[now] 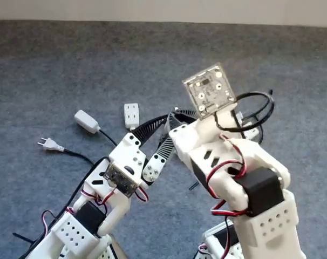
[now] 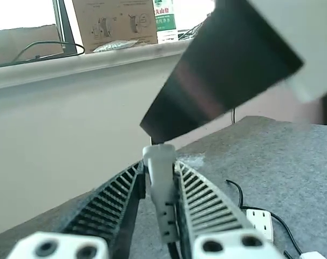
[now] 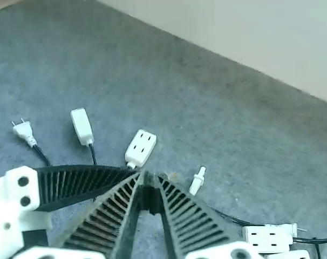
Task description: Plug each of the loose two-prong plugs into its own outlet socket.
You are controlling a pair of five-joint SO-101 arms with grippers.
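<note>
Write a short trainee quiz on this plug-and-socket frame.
1. True or false: the left gripper is empty.
2. The white plug is: A) lying on the carpet, B) between the left gripper's fingers, C) seated in a socket.
3. Fill in: the loose plug lying on the carpet has a ___ cord.
Key: 1 false; 2 B; 3 black.

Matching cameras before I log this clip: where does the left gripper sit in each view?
High view: left gripper mid-picture, right of the lone socket.
Left wrist view: the gripper, aimed at the wall, shut on a plug.
Right wrist view: the gripper beside the right gripper, near the lone socket.
Shared landmark: corded socket.
</note>
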